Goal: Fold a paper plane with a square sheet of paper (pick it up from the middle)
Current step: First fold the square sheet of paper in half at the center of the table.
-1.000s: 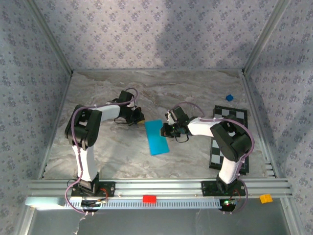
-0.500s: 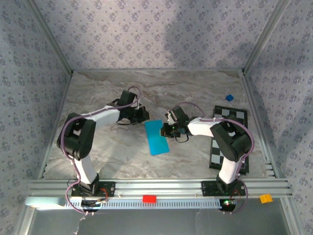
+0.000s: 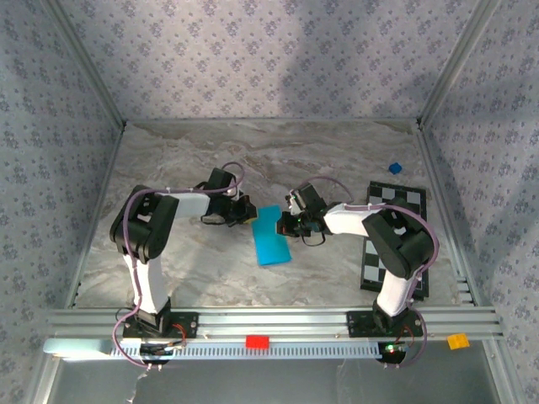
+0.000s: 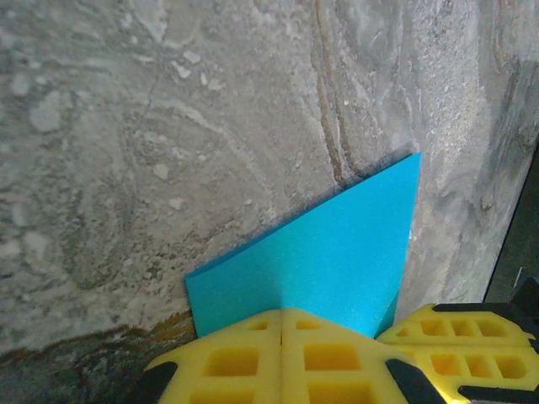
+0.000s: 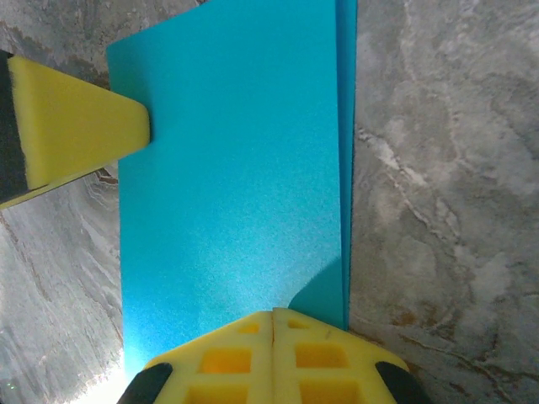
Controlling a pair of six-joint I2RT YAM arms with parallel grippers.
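The folded sheet of paper (image 3: pixel 270 239) lay flat on the bench (image 3: pixel 337 160), between the two pincers. The left pincer (image 3: pixel 247 211) was closed on nothing, its tips touching the paper's far left edge. The right pincer (image 3: pixel 288 222), also closed and empty, touched the right edge. Right of it lay a checkered board (image 3: pixel 396 244), and farther off a small blue cube (image 3: pixel 394 168).

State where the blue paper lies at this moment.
In the top view the blue paper lies mid-table, between the left gripper and right gripper, left of the checkered board.
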